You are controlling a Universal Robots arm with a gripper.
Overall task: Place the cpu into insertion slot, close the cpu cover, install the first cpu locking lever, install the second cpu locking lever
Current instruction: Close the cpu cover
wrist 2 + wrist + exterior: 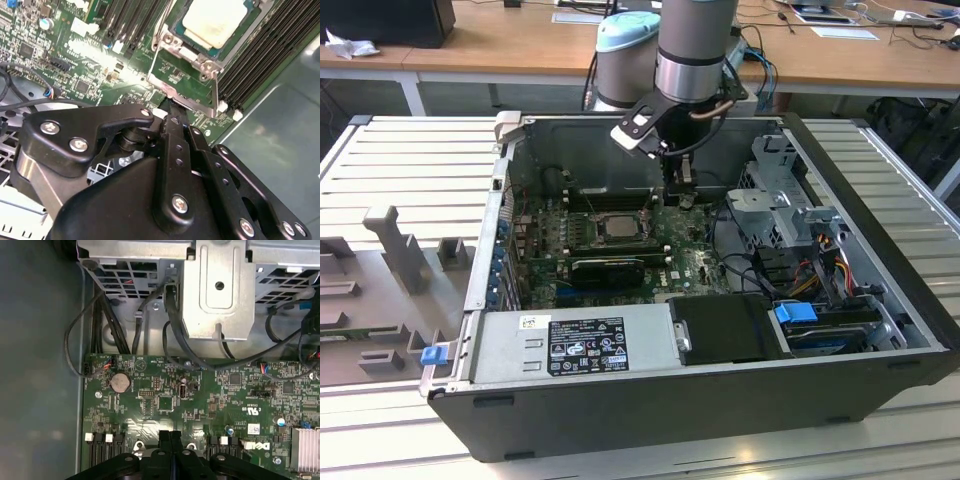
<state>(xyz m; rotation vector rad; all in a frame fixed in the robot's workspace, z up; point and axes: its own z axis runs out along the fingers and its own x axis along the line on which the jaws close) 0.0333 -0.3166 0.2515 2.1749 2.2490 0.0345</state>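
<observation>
The cpu (212,20) is a pale square chip lying flat in the insertion slot (592,226) on the green board. In the exterior view the cpu (618,226) sits mid-board. The cpu cover (172,42), a silver frame, stands open at the socket's edge. Thin wire levers (216,90) run along the socket's sides. My gripper (167,106) has its black fingers pressed together, the tips at the socket frame's edge beside a lever end. In the first wrist view the gripper (170,434) is shut over the board. From outside, the gripper (682,185) reaches down just to the exterior view's right of the socket.
Black memory slots (260,55) flank the socket. A metal drive cage (217,290) with black cables (172,320) stands beyond the board's edge, and a coin battery (120,382) lies on the board. The power supply (570,345) fills the case front. Grey fixtures (395,250) stand outside the case.
</observation>
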